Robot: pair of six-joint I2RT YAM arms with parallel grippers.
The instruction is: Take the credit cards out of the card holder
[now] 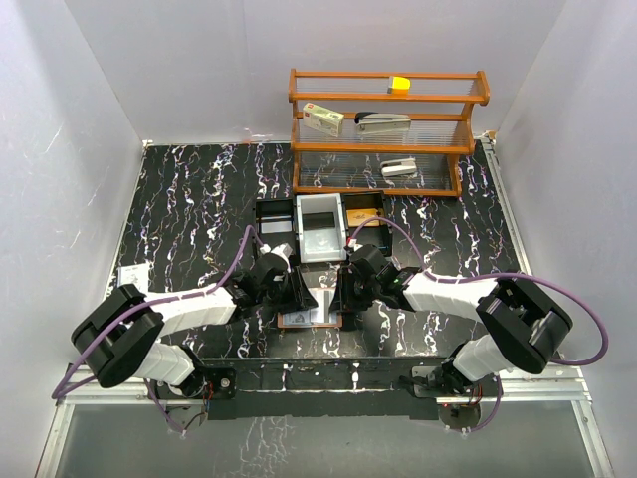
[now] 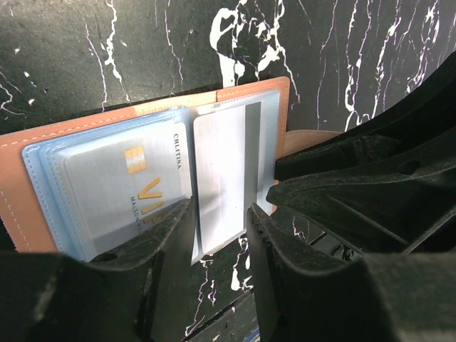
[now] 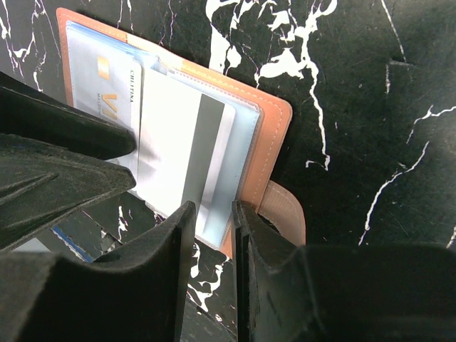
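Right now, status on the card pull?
Left gripper straddles protruding white card, grip unconfirmed. Right gripper straddles card holder edge. VIP card in pocket. Nothing blocking.

- Table (image 1: pixel 199 199): black marble-look top, white veins.
- Far edge, R side: wooden rack (image 1: pixel 378 98).
- Ctr: white tray (image 1: pixel 320 227), black tray (image 1: pixel 276 219) just beside, L.
- Near edge, ctr: card holder (image 3: pixel 276 135), open.

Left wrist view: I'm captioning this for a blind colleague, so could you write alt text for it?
A pale card with a dark stripe sticks out of the open salmon card holder, between the left fingers. Another card marked VIP sits pocketed; black marbled table beneath.
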